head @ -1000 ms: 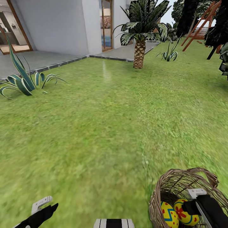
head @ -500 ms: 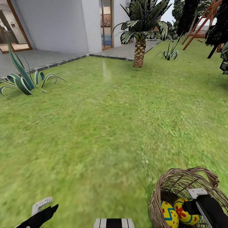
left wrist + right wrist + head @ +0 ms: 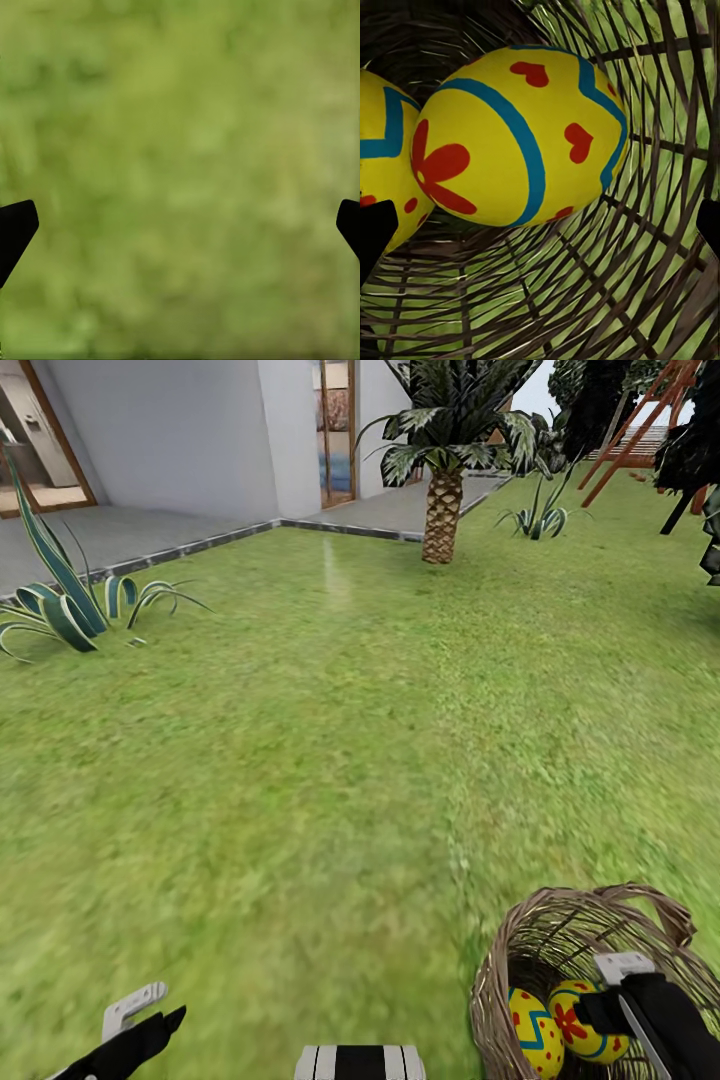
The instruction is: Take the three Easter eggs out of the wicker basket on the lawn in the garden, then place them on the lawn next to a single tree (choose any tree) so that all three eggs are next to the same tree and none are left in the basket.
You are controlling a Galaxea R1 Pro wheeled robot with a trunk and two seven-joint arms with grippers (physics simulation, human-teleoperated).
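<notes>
No egg is out yet: two Easter eggs [image 3: 560, 1032] show inside the wicker basket [image 3: 520, 945] on the lawn [image 3: 330, 760]; a third may lie hidden beneath the arm. The right gripper [image 3: 540, 225] is inside the basket, fingers spread wide, the nearer egg [image 3: 521, 135] just ahead of them and ungripped. The left gripper [image 3: 180, 225] hangs over bare grass, likewise spread. Every lift and the placing by a tree remain.
</notes>
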